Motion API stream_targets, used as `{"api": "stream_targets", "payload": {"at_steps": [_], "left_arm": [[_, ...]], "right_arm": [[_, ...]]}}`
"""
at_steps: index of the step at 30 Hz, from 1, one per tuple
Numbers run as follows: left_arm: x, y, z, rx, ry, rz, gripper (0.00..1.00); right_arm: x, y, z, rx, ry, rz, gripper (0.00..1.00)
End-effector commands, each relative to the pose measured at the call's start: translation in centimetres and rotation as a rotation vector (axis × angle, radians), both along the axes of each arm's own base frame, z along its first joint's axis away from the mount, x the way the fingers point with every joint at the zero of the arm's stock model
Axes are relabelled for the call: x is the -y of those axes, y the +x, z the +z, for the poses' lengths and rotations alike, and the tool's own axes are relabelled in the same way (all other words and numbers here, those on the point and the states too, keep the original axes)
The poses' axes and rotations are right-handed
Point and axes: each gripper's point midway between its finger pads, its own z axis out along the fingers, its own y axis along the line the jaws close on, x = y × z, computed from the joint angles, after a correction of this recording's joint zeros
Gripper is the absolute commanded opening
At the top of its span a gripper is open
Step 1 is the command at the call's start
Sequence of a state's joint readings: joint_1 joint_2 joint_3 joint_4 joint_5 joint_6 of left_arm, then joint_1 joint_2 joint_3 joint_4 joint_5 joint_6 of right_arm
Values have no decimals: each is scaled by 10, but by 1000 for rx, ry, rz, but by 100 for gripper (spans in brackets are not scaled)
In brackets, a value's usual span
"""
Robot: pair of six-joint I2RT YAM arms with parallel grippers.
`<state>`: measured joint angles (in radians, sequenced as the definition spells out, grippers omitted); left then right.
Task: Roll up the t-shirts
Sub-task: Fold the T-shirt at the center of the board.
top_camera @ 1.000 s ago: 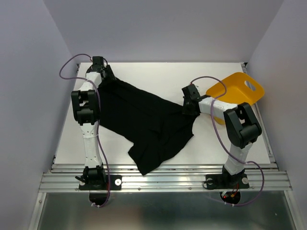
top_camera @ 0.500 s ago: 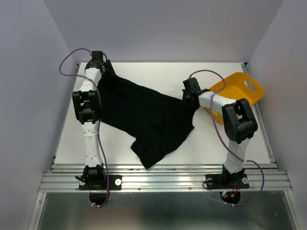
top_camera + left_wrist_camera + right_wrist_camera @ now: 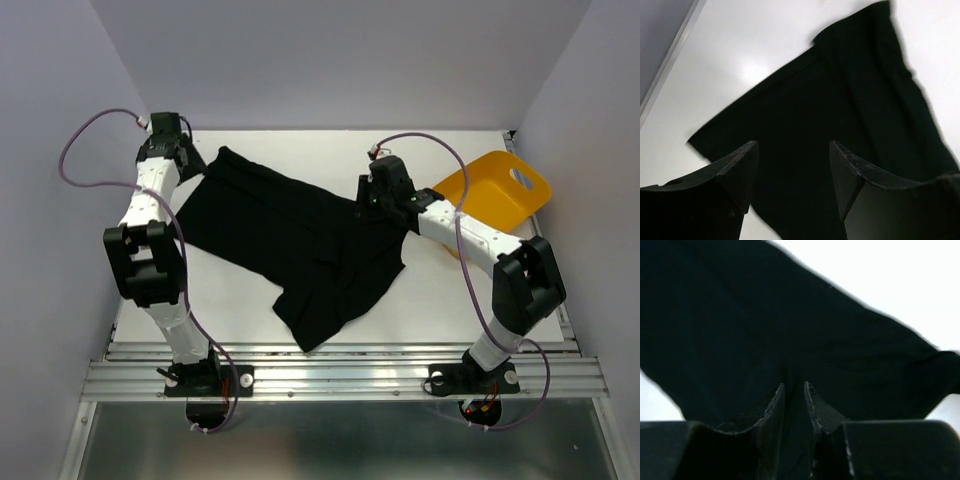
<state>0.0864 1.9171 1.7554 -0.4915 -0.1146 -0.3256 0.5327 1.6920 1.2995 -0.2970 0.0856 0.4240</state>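
Note:
One black t-shirt (image 3: 300, 240) lies crumpled and partly spread across the white table (image 3: 450, 295), with its far left corner up near the back edge. My left gripper (image 3: 185, 160) is at the far left, just off that corner. In the left wrist view the left gripper (image 3: 792, 145) is open, with nothing between its fingers and the t-shirt (image 3: 840, 100) flat beyond them. My right gripper (image 3: 368, 200) is over the shirt's right edge. In the right wrist view the right gripper (image 3: 794, 385) has its jaws a narrow gap apart, with nothing in the gap and the t-shirt (image 3: 765, 315) below.
A yellow plastic tub (image 3: 495, 190) lies tipped at the back right, close behind my right forearm. The table's back edge and left wall run close to my left gripper. A metal rail crosses the near edge.
My left arm swung out to the left and its open gripper backed off the shirt's corner. My right gripper moved left and back along the shirt, and its jaws parted from shut.

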Motion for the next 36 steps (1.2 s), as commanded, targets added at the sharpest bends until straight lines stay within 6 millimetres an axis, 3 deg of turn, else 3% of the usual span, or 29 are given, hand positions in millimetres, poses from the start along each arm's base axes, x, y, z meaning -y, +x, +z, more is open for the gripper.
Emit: {"api": "stream_targets", "payload": {"at_steps": [1, 2, 3, 5, 9, 16, 22, 28, 36], "left_arm": [[-44, -67, -14, -75, 18, 195, 68], [-48, -75, -18, -80, 17, 210, 68], [-50, -94, -39, -131, 7, 230, 66], [-57, -118, -57, -156, -20, 273, 65], [-69, -139, -81, -188, -48, 310, 63], [-64, -134, -118, -207, -89, 306, 64], [-62, -119, -126, -169, -127, 303, 64], [-58, -120, -150, -210, -147, 308, 57], [-57, -124, -165, -256, -128, 320, 34]], "right_arm": [[-23, -26, 5, 10, 27, 68, 30], [-24, -28, 2, 5, 33, 68, 32], [-27, -37, -7, -16, 32, 87, 33], [-31, -48, -13, -32, 47, 103, 33], [-35, -63, -22, -55, 57, 133, 33], [-31, -71, -22, -52, 57, 147, 34], [-23, -78, -21, -50, 49, 136, 36], [-21, -84, -24, -65, 56, 139, 36], [-18, -96, -9, -55, 61, 156, 38]]}}
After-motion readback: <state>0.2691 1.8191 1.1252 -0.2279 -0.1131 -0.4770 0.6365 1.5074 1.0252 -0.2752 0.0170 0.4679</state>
